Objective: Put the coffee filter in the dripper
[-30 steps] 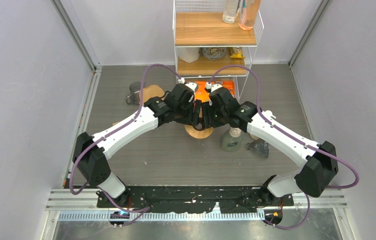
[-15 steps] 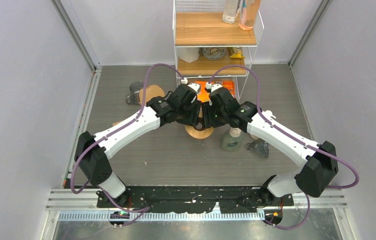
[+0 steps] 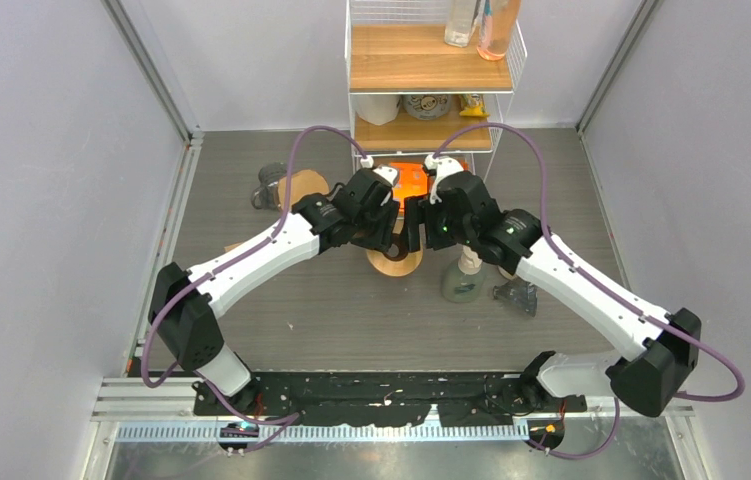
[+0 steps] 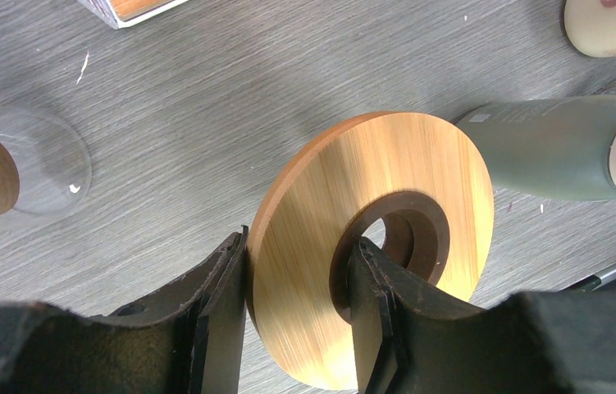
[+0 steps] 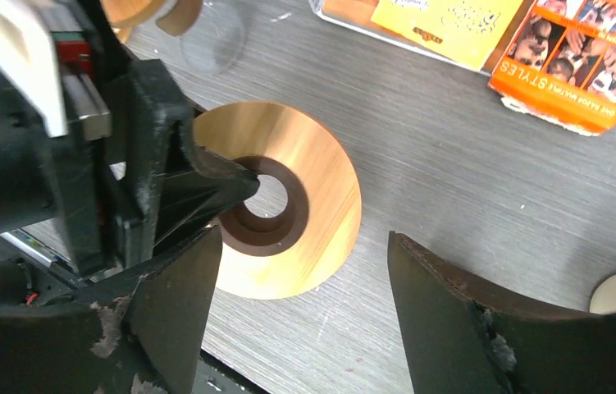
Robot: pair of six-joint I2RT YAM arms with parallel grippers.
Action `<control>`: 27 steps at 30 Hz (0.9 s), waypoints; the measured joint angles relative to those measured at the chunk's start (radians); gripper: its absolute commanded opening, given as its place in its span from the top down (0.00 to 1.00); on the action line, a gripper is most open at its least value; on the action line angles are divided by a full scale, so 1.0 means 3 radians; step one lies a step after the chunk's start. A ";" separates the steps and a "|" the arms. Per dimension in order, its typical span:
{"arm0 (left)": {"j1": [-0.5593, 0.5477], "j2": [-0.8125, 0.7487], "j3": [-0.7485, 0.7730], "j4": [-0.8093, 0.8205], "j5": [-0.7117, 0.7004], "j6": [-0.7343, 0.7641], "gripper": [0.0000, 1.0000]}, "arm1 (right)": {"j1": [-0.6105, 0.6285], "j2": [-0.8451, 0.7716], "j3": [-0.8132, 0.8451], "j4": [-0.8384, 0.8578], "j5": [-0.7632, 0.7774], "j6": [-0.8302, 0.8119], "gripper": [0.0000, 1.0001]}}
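Task stage: early. The left end effector [image 4: 300, 250] pinches a round pale wooden disc [image 4: 386, 189] with a dark-rimmed central hole, one finger outside the rim and the other through the hole. The wooden disc appears to be the dripper's base. The right end effector [image 5: 303, 238] hangs over the same disc with its fingers spread wide, holding nothing. No paper coffee filter shows in any view, so fetching it and seating it in the dripper are judged yet to do.

Count on or above the grey wood-grain surface [image 4: 206, 98]:
- one wooden disc;
- one grey-green bottle [image 4: 550, 148] standing just beside it;
- one clear glass vessel [image 4: 34, 160] with a brown collar, possibly the dripper cone, though it is only partly in view;
- one orange printed packet [image 5: 583, 66];
- one yellow packet [image 5: 444, 25].
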 measured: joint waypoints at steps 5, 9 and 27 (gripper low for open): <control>0.0038 -0.0057 -0.0015 0.0009 -0.0001 0.0000 0.85 | -0.0066 -0.0225 -0.0108 0.0067 0.0024 -0.0037 0.12; 0.0135 -0.0203 -0.0018 0.0028 0.0011 0.0005 0.84 | -0.0177 -0.0558 -0.0326 0.0100 0.0224 -0.0062 0.03; 0.1080 -0.0792 0.0245 0.0207 0.0221 0.0093 0.85 | -0.0401 -0.1865 -0.1104 0.0409 0.1935 -0.0193 0.04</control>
